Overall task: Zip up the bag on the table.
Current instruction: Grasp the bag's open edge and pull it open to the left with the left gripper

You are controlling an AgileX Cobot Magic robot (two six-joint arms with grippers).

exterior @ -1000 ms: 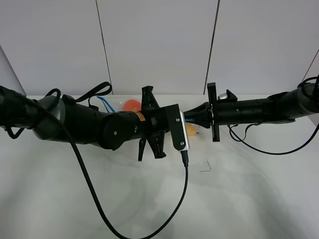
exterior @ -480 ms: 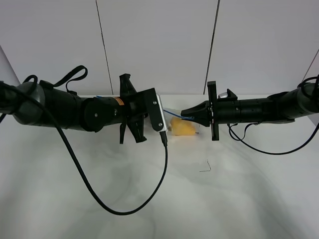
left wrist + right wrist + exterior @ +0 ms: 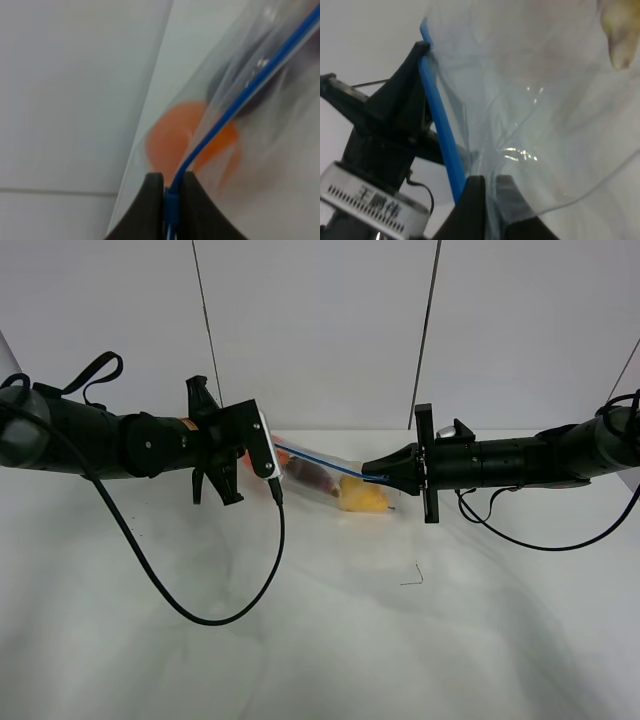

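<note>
Pale grey wall panels [image 3: 315, 330] across the back, thin dark near-vertical seams [image 3: 207, 335] between them, leaning slightly, plain white matte desk [image 3: 480, 640] meeting the wall's foot, soft even light, faint blurred shadows on the desktop

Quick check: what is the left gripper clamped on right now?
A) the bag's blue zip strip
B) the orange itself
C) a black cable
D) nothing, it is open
A: the left wrist view shows the left gripper shut on the blue zip strip, with the orange behind the plastic.
</note>
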